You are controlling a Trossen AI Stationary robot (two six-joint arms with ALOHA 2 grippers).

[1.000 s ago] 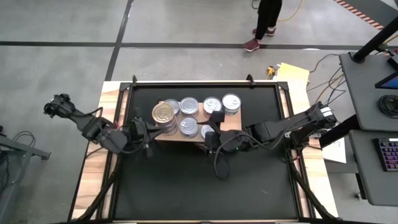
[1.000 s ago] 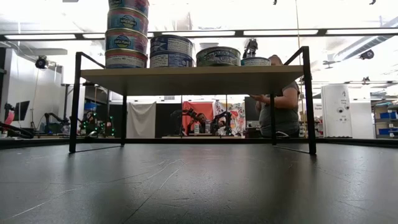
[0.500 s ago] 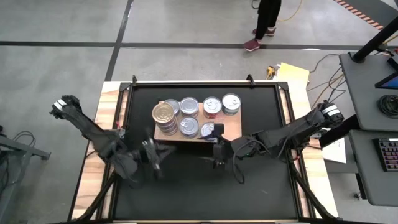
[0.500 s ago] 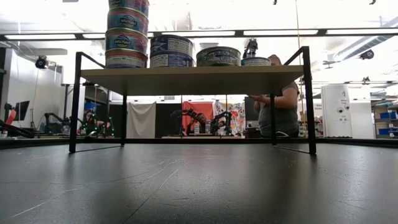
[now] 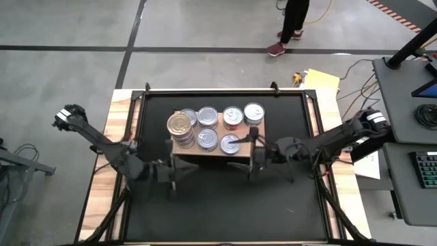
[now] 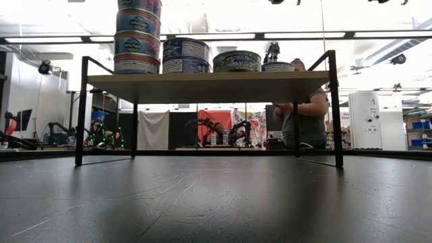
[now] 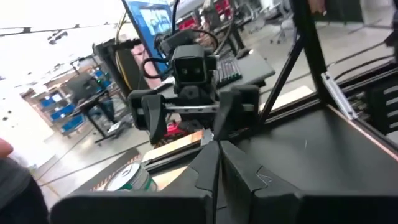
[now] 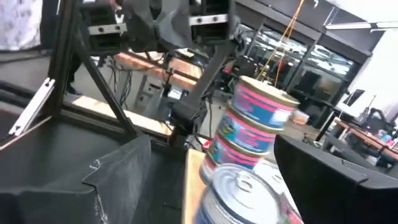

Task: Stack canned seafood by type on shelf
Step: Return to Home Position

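The left gripper [image 5: 179, 171] hangs just off the front left corner of the shelf [image 5: 257, 141]. Its fingers [image 7: 211, 163] are pressed together with nothing between them.

On the shelf's left end stands the tall stack [image 5: 179, 127]. In the low view its cans carry blue and teal labels with an oval logo, the writing too small to read. To the right of it along the shelf are a two-high stack with dark blue labels [image 6: 186, 56], a green-labelled can [image 6: 237, 61] and one more can [image 6: 277, 66] at the right end. (The right wrist view shows pink-and-teal labels on one stack [image 8: 255, 130], the lettering blurred.)

The right gripper [image 5: 251, 161] sits at the shelf's front right corner, one finger still over the board beside the front-row can, its fingers [image 8: 118, 180] spread wide and empty.

A second ago both grippers were up against the shelf; now the left one stands off its front edge, but the right one still has a finger over the board. The right one has moved rightward, so more of the front-row can's silver lid [image 5: 230, 143] shows.

The black mat [image 5: 225, 212] runs broad from the shelf's front edge. Under the shelf board, an open gap lies between its black legs [image 6: 82, 111].
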